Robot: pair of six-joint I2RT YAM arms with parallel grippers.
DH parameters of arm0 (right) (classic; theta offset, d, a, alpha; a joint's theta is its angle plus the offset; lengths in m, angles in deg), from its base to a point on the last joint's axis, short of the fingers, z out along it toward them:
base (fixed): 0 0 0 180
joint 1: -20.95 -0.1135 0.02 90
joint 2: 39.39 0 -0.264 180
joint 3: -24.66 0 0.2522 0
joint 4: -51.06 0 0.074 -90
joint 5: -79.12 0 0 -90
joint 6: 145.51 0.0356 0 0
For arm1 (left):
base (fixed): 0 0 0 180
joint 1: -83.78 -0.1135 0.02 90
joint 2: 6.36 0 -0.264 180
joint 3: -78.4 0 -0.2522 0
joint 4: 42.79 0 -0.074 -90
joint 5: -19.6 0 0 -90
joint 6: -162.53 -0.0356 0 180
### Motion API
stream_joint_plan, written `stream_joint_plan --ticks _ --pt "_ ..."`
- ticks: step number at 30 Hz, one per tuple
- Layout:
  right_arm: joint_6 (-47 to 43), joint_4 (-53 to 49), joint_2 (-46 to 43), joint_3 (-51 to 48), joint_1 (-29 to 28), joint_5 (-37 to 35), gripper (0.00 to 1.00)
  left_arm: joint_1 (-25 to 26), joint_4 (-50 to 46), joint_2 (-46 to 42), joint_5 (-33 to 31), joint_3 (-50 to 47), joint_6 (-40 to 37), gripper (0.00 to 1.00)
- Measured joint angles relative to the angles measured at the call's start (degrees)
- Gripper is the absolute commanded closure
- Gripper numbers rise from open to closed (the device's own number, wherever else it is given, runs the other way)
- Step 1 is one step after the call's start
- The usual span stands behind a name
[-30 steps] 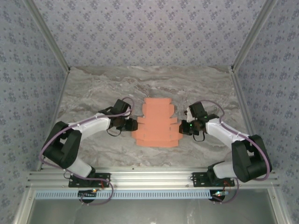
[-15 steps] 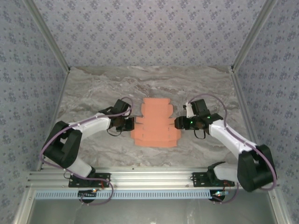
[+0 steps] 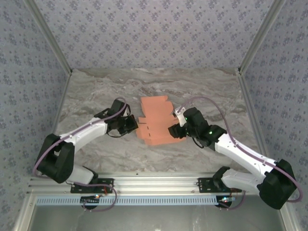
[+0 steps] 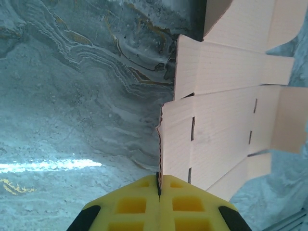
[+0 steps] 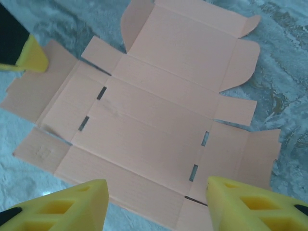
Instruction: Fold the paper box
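One paper box [image 3: 155, 122], bare table [image 3: 96, 96] surrounding: left gripper [image 4: 159, 186] is pinching its edge; right gripper [image 5: 156, 197] is hovering wide-jawed.

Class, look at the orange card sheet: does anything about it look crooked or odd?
Yes. The paper box lies askew to the table edges, one side edge pinched in the left gripper's shut fingers; its far flaps curl upward.

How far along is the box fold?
Barely started. Done: the left gripper is shut on the left edge of the box, which is an unfolded sheet with no walls raised. In hand: the right gripper hangs open over its right side. Left: folding up every wall and tucking the tabs.
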Motion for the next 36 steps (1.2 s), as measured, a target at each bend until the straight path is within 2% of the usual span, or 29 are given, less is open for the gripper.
stream_joint_plan --ticks 3,5,7,9,11,13,18,22,29,36 --pt "-0.7 1.4 0.3 0.0 0.3 4.2 0.43 -0.9 -0.1 0.1 1.2 0.6 0.8 1.00" --pt "-6.9 1.2 1.4 0.0 -1.2 8.2 0.43 -1.7 -0.9 0.4 2.6 1.5 0.7 1.00" --pt "-16.1 -0.2 3.3 0.0 -5.1 9.9 0.43 -2.3 -2.2 1.0 3.5 3.2 0.2 1.00" --pt "-26.1 -1.8 6.1 0.0 -10.4 8.5 0.44 -2.8 -3.7 1.1 4.4 5.2 -1.1 1.00" --pt "-32.9 -2.4 9.1 0.0 -12.4 6.3 0.44 -2.9 -5.4 1.2 5.1 7.0 -2.9 1.00" --pt "-39.7 -2.6 13.1 0.0 -12.4 3.0 0.43 -3.0 -7.2 1.5 6.1 8.8 -5.2 1.00" --pt "-49.0 -2.0 18.0 0.2 -11.1 -1.4 0.44 -3.3 -9.4 3.9 8.7 10.8 -8.7 1.00" --pt "-51.9 0.5 20.3 1.0 -10.4 -2.5 0.58 -3.7 -10.8 5.3 10.3 10.8 -10.1 1.00" --pt "-52.3 3.0 20.9 1.0 -9.3 -2.6 0.69 -4.6 -11.0 5.9 10.5 10.8 -11.6 1.00" --pt "-50.4 4.7 19.1 0.9 -6.6 1.4 0.69 -4.7 -9.4 8.3 10.8 9.5 -12.9 1.00"
